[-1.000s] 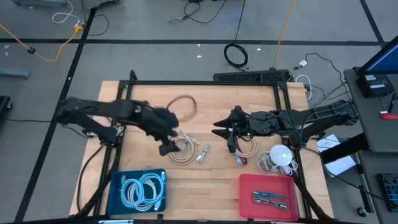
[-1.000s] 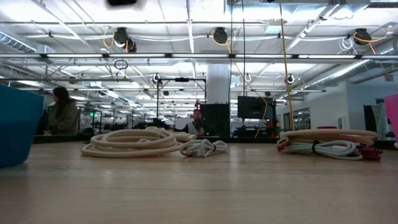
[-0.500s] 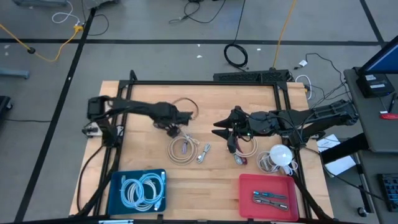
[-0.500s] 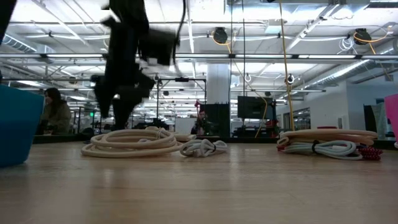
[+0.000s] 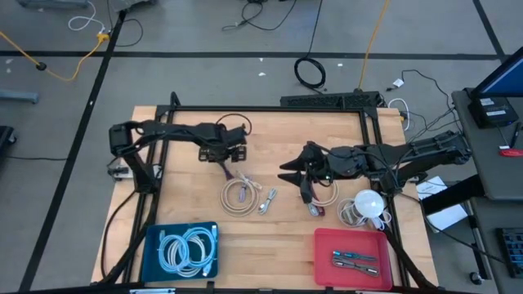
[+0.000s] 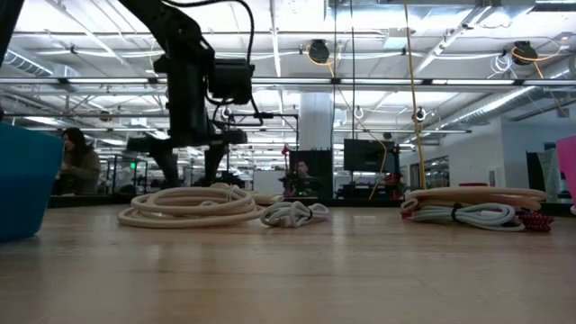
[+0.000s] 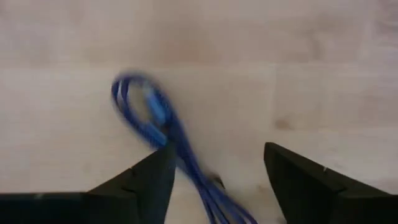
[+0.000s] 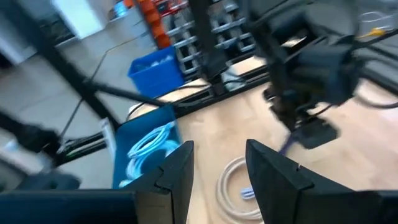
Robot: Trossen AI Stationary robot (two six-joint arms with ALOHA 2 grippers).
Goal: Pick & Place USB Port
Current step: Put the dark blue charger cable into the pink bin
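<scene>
A thin blue cable (image 7: pixel 158 121), folded back on itself, lies on the wood (image 5: pixel 222 170) in the far-left part of the table. My left gripper (image 5: pixel 231 155) hovers over it, pointing down and open, one finger on each side of it (image 7: pixel 217 155). A beige cable coil (image 5: pixel 239 196) and a small white cable (image 5: pixel 268 200) lie nearer the front. My right gripper (image 5: pixel 296 178) hangs open at mid-table with nothing between its fingers (image 8: pixel 219 146), beside another coil (image 5: pixel 324 193) with a red end (image 5: pixel 315 210). My left gripper comes at the blue cable from above. The cable (image 7: pixel 166 142) runs close along the inner edge of one finger. I cannot tell whether that finger touches it.
A blue bin (image 5: pixel 155 260) holding white cables sits at the front left. A red tray (image 5: pixel 327 245) with tools is at the front right. A white cable bundle (image 5: pixel 364 208) lies right of my right gripper.
My left gripper has gone from above the beige coil toward the table's far edge and has come down into the low view behind that coil. The arm has swung and straightened with it. My right arm has kept still.
</scene>
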